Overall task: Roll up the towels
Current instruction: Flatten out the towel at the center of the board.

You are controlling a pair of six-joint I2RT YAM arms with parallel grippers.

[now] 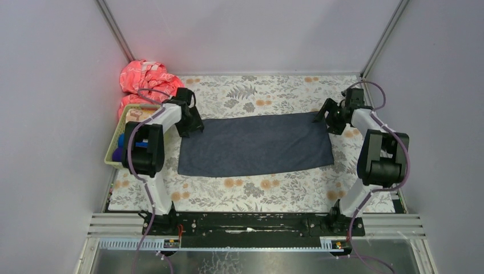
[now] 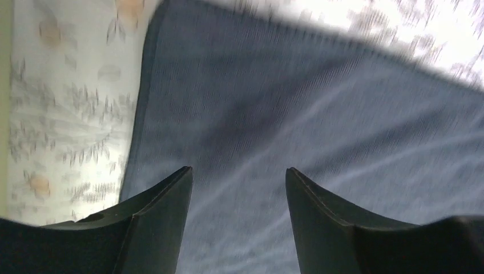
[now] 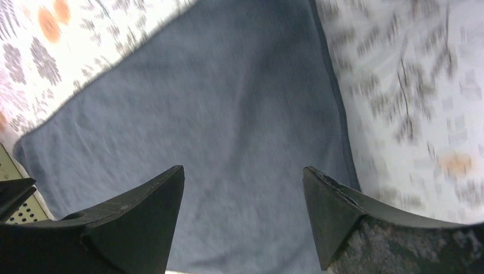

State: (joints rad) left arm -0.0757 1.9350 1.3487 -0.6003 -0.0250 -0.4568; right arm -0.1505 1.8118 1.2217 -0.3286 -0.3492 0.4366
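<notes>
The left arm and right arm stretch forward with elbows raised; left gripper and right gripper point downward, jaws apart and empty, the right wider

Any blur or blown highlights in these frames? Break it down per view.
Top external: sharp and evenly lit; the pink cloth in the far left corner oversaturates. Left wrist: dark grey-blue towel and floral covering smeared by motion blur, covering blown out at upper right. Right wrist: similar smear, worst on the covering at the right; fingers crisp.
</notes>
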